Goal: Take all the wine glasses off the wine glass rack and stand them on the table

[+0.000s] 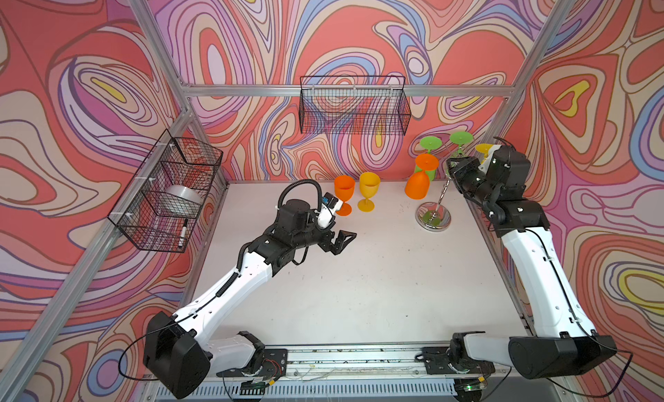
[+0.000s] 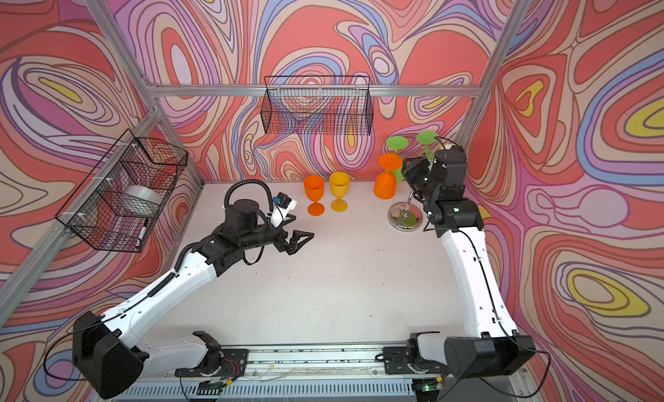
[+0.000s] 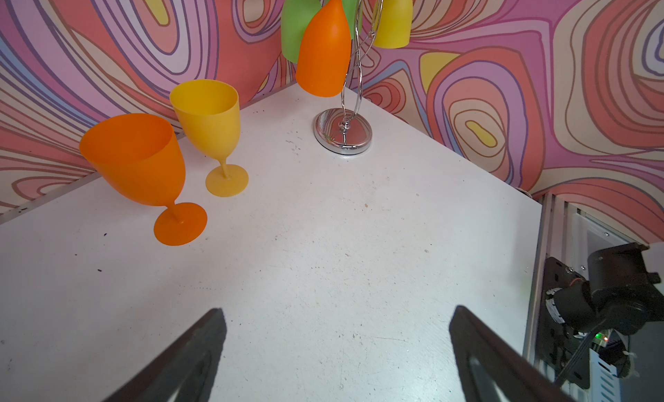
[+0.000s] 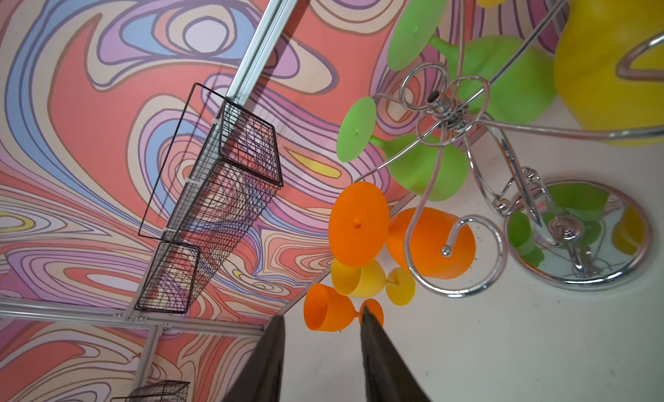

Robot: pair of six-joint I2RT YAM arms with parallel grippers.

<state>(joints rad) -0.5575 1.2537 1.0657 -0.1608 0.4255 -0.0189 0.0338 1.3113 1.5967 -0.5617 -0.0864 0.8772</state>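
1. Both top views: the rack (image 1: 440,220) is standing at the back right of the table (image 1: 359,292). Four glasses are hanging upside down on it: the hanging orange glass (image 1: 416,186), two green glasses (image 1: 430,143) and the hanging yellow glass (image 1: 483,148). The standing orange glass (image 1: 344,190) and standing yellow glass (image 1: 369,186) are sitting upright on the table, left of the rack and apart from it. The right gripper (image 1: 452,165) is hovering by the rack's top arms; I can't tell contact from here. The left gripper (image 1: 345,241) is hovering over mid-table near the standing pair, touching nothing.
2. Left wrist view: the left gripper (image 3: 337,310) is showing its fingers spread wide, with only bare table between them. The rack (image 3: 343,136) and the hanging orange glass (image 3: 323,52) are sitting ahead, well apart from it.
3. Right wrist view: the right gripper (image 4: 322,314) is showing its fingers (image 4: 266,357) partly apart and gripping nothing. They are pointing toward the wall and the standing glasses. The rack's hub (image 4: 442,107) is sitting off to the side. One empty hook (image 4: 445,252) is curling in front of the hanging orange glass (image 4: 427,263).
4. Step, my read: this is looking like the reach phase, with no glass gripped. Which glass is being targeted, I can't tell. The next move is calling for jaws around a stem below its foot, then sliding it out through the wire arm's open end. That needs doing without tipping the rack or knocking the crowded neighbours.
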